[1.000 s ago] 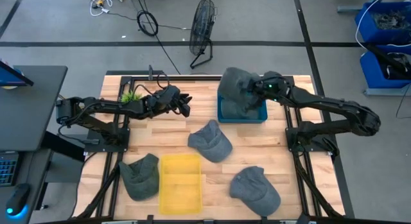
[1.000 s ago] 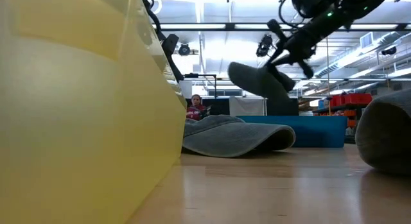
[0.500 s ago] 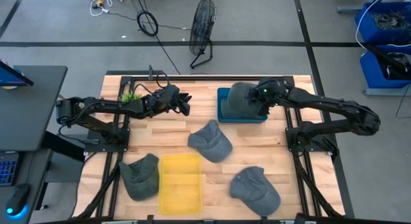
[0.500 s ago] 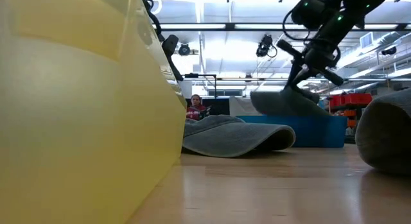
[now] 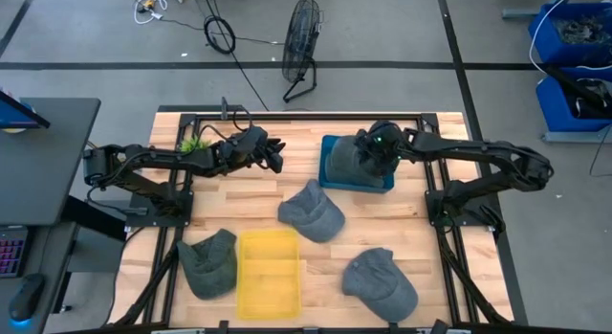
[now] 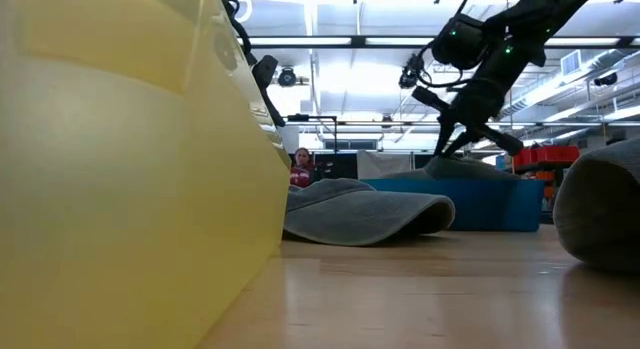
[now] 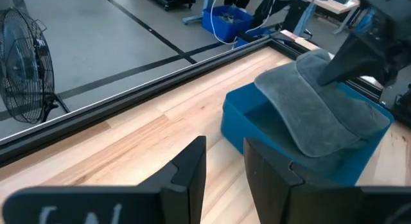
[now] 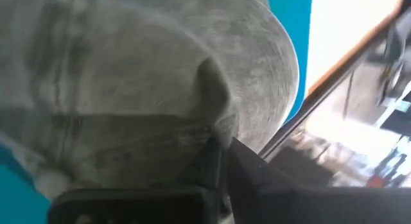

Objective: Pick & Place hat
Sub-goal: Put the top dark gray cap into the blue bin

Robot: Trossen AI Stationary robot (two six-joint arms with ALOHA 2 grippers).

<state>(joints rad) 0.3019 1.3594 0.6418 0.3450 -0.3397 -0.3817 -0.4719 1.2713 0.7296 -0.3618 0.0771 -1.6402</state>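
A grey hat lies in the blue bin near the table's far edge. In the left wrist view the hat drapes over the bin, its brim reaching past the rim. My right gripper is down on the hat's right side, shut on it. My left gripper hovers left of the bin over bare wood, its fingers a narrow gap apart and holding nothing. My right gripper pinches a raised fold of the hat's crown between its two fingers. It comes slanting down from above and from the table's right. The hat lies on the bin, not lifted.
Three more grey hats lie on the wood: one at the middle, one near left, one near right. A yellow bin sits at the near edge. A small green plant is at the far left.
My right gripper has come down and toward the table's left, still shut on the hat. The hat, which hung in the air over the bin's far edge, now lies in the blue bin.
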